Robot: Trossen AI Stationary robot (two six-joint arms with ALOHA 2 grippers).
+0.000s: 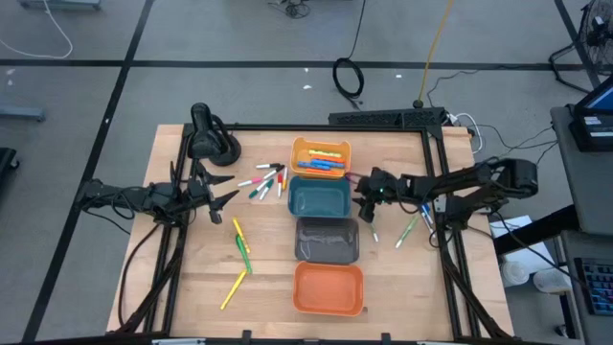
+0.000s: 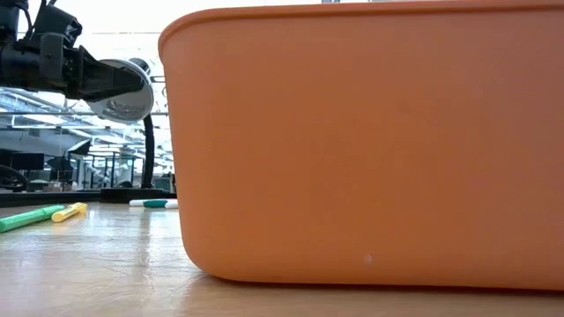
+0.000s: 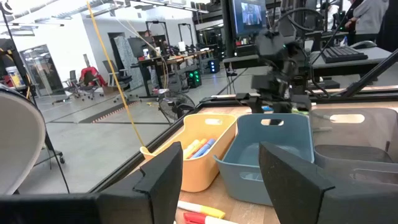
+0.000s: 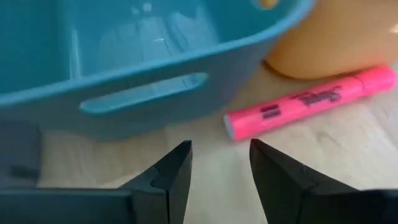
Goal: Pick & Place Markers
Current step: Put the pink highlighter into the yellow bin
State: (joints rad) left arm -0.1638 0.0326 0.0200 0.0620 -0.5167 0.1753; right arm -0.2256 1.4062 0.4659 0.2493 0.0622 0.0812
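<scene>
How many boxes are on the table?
4, in a row down the middle: light orange bin farthest back, then teal bin, grey bin, orange bin nearest the front.

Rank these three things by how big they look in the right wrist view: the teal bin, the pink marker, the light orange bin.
1. teal bin, largest, though it is cut off by the picture's edge.
2. light orange bin: only a corner shows, so its rank against the marker is unsure.
3. pink marker, thin and fully in view.
</scene>
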